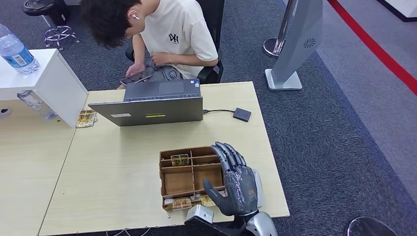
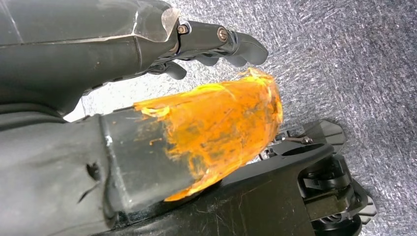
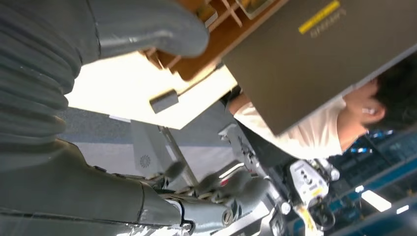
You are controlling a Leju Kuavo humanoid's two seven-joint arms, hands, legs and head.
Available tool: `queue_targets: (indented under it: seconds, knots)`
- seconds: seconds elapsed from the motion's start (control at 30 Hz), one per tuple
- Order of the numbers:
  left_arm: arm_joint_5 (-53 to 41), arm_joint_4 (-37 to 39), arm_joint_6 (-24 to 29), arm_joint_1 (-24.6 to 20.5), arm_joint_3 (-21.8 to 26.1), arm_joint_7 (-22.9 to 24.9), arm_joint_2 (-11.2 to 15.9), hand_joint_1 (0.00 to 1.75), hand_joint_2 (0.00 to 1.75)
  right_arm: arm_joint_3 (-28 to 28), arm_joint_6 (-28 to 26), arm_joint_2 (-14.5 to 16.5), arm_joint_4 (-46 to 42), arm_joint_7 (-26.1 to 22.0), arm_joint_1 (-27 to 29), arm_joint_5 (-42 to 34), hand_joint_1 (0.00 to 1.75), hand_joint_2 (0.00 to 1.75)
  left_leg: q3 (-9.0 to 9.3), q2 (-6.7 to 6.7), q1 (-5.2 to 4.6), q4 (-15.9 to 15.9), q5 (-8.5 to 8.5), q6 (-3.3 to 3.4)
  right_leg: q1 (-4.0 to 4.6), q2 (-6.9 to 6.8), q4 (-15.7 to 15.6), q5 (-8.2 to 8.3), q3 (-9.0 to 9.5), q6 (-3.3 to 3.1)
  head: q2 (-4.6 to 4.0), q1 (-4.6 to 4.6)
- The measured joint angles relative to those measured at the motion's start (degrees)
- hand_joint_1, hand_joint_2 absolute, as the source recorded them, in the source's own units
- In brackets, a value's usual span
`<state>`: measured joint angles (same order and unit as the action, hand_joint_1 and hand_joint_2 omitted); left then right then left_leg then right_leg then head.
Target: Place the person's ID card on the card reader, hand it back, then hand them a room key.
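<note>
A pale wooden table (image 1: 123, 167) stands on grey carpet, a seated person (image 1: 162, 34) behind a laptop (image 1: 152, 105). From the head, the right hand (image 1: 235, 182) is closing, fingers still straight, at the wooden card tray (image 1: 189, 178); the black card reader (image 1: 242, 114) lies ahead, toward the person. The left wrist view shows the left hand (image 2: 216, 46) hanging over carpet, fingers open, empty. In the right wrist view, the tray lies just beyond the thumb.

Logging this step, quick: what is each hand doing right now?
Left hand: holds nothing visible, fingers open, hanging over the carpet.
Right hand: closing, fingers still straight above the wooden tray, holding nothing.
</note>
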<state>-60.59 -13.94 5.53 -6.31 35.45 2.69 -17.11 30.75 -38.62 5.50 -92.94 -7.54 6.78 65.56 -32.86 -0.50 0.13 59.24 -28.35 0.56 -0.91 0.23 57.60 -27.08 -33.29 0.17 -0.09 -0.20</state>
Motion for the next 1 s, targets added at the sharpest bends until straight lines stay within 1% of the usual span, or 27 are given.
queue_targets:
  seconds: [0.03,0.13,0.17,0.33,0.4,0.47,0.6,0.7,0.87,1.0]
  knots:
    - [0.0,0.0,0.0,0.0,0.1,0.0,0.0,0.0,0.0,0.5,0.2,-0.3,0.9,0.2,-0.4,0.0,1.56,1.75,0.0,0.0,0.0,0.0,0.0,0.0,0.0,0.0,0.0,0.0,0.0,0.0,0.0,0.0]
    - [0.0,0.0,0.0,0.0,0.2,0.0,0.2,0.0,0.0,2.1,1.2,-1.0,3.7,1.1,-1.6,0.3,1.15,1.75,0.01,0.0,0.0,0.0,0.0,0.0,0.0,0.0,0.0,0.0,0.0,0.0,0.0,-0.01]
    - [-0.1,0.0,0.0,0.0,0.2,0.0,0.2,0.0,0.0,2.6,1.4,-1.2,4.7,1.3,-2.1,0.6,1.04,1.75,0.01,0.01,0.0,0.0,0.0,0.0,0.0,0.0,0.0,0.0,0.0,0.0,0.0,-0.01]
    - [-0.3,0.0,-0.1,0.0,0.2,0.2,0.3,0.0,0.0,4.2,1.6,-1.5,9.9,3.0,-4.6,3.4,0.87,1.75,0.01,0.02,0.01,0.0,0.0,-0.01,0.01,0.0,0.0,0.0,0.0,0.0,0.0,-0.01]
    - [-0.4,0.0,-0.2,0.0,0.2,0.2,0.3,0.0,0.0,4.4,1.4,-1.4,11.5,3.4,-5.2,4.5,0.89,1.75,0.01,0.01,0.01,0.0,0.0,-0.01,0.01,0.0,0.0,0.0,0.0,0.0,0.0,-0.01]
    - [-0.5,0.0,-0.2,0.0,0.2,0.3,0.3,0.0,0.0,4.4,1.0,-1.4,12.9,3.9,-5.7,5.8,0.93,1.75,0.01,0.01,0.01,0.0,0.0,-0.01,0.01,0.0,0.0,0.0,0.0,0.0,0.0,-0.01]
    - [-0.6,0.0,-0.4,0.0,0.2,0.3,0.3,0.0,0.0,4.1,-0.1,-1.3,14.9,4.6,-6.6,8.0,1.08,1.75,0.01,0.01,0.0,0.0,0.0,0.0,0.0,0.0,0.0,0.0,0.0,0.0,0.0,-0.01]
    - [-0.6,0.0,-0.4,0.0,0.2,0.4,0.3,0.0,0.0,3.2,-0.8,-1.1,15.3,4.9,-7.0,9.2,1.13,1.75,0.01,0.01,0.0,0.0,0.0,0.0,0.0,0.0,0.0,0.0,0.0,0.0,0.0,-0.02]
    - [-0.6,0.0,-0.3,0.0,0.2,0.4,0.3,0.0,0.0,1.5,-0.9,-1.0,14.4,5.0,-7.1,9.8,1.12,1.75,0.01,0.01,0.0,0.0,0.0,0.0,0.0,0.0,0.0,0.0,0.0,0.0,0.0,-0.01]
    - [-0.6,0.0,-0.3,0.0,0.2,0.4,0.3,0.0,0.0,0.3,-1.0,-1.0,12.3,4.8,-6.8,9.7,1.16,1.75,0.02,0.01,0.0,0.0,0.0,-0.01,0.0,0.0,0.0,0.0,0.0,0.0,0.0,-0.01]
